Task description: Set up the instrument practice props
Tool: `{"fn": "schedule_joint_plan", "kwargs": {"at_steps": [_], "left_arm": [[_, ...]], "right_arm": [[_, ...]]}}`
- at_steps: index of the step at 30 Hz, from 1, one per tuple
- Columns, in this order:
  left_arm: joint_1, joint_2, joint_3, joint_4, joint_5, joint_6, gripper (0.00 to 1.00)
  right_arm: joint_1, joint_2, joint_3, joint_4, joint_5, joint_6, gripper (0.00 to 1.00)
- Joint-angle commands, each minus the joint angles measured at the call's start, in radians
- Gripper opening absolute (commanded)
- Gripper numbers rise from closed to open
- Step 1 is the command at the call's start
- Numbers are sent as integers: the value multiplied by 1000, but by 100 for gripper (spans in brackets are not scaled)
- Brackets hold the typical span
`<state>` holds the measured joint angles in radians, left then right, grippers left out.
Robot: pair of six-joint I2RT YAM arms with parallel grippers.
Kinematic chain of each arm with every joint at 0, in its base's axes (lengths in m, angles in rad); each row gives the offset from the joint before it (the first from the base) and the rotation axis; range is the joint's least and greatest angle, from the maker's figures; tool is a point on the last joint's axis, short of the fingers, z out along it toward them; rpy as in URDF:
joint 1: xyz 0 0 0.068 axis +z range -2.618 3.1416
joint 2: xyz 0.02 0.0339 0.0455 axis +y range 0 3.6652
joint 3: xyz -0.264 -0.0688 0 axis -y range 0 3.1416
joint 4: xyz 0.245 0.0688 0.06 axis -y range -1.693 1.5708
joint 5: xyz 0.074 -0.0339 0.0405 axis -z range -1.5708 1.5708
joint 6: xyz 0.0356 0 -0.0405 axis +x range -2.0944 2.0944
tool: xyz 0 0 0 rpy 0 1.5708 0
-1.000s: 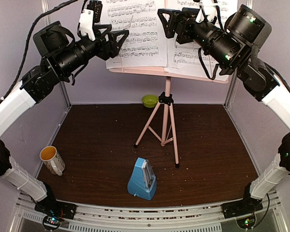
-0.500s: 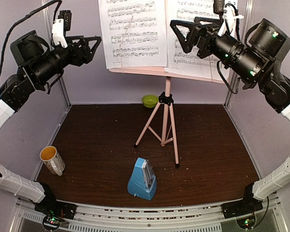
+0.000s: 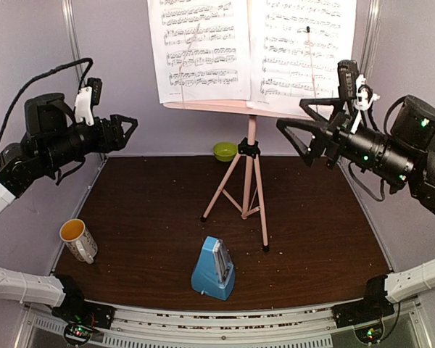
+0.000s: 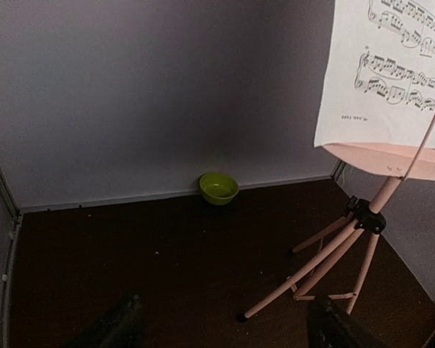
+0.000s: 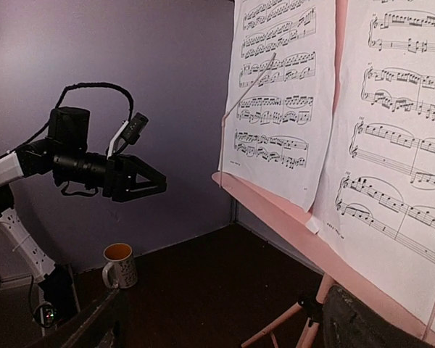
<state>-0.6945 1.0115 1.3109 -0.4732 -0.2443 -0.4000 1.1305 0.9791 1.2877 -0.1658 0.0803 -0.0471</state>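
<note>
The pink tripod music stand (image 3: 249,181) stands at the back middle of the table. Two white sheet-music pages, left (image 3: 199,47) and right (image 3: 301,47), rest upright on its desk. The small blue metronome (image 3: 213,270) stands in front of the stand near the front edge. My left gripper (image 3: 129,133) is open and empty, in the air left of the stand, clear of the pages. My right gripper (image 3: 293,141) is open and empty, to the right below the desk's lip. The left wrist view shows the stand (image 4: 348,246) and one page (image 4: 384,72). The right wrist view shows both pages (image 5: 275,94) and the desk lip (image 5: 275,206).
A white mug with an orange inside (image 3: 78,239) stands at the front left and also shows in the right wrist view (image 5: 119,265). A lime-green bowl (image 3: 225,151) sits against the back wall behind the stand, also in the left wrist view (image 4: 219,188). Purple walls close three sides.
Both grippers have drawn back from the sheet-music pages, moving down and outward: the left one to the left, the right one to the right. The pages stay on the stand.
</note>
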Motion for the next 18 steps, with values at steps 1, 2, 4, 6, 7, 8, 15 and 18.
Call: {"fn": "schedule_joint_plan", "kwargs": {"at_steps": [1, 2, 4, 6, 7, 8, 15, 18], "left_arm": [[7, -72, -106, -66, 12, -116, 79], [7, -82, -131, -78, 22, -128, 79], [7, -92, -177, -107, 41, -153, 80], [7, -88, -225, -129, 69, -175, 83], [7, -83, -252, -133, 91, -183, 84], [6, -79, -285, -135, 122, -193, 84], [6, -83, -455, -24, 234, -240, 82], [6, -54, -498, 7, 280, -227, 81]], "right_arm": [[33, -81, -110, -48, -44, 57, 93], [41, -96, -134, -59, -48, 61, 93], [57, -121, -184, -73, -50, 70, 93], [70, -143, -237, -77, -52, 84, 94], [75, -151, -264, -77, -55, 89, 93], [80, -158, -286, -78, -55, 96, 93], [89, -176, -475, -39, -8, 197, 94], [89, -148, -516, -52, 14, 239, 94]]}}
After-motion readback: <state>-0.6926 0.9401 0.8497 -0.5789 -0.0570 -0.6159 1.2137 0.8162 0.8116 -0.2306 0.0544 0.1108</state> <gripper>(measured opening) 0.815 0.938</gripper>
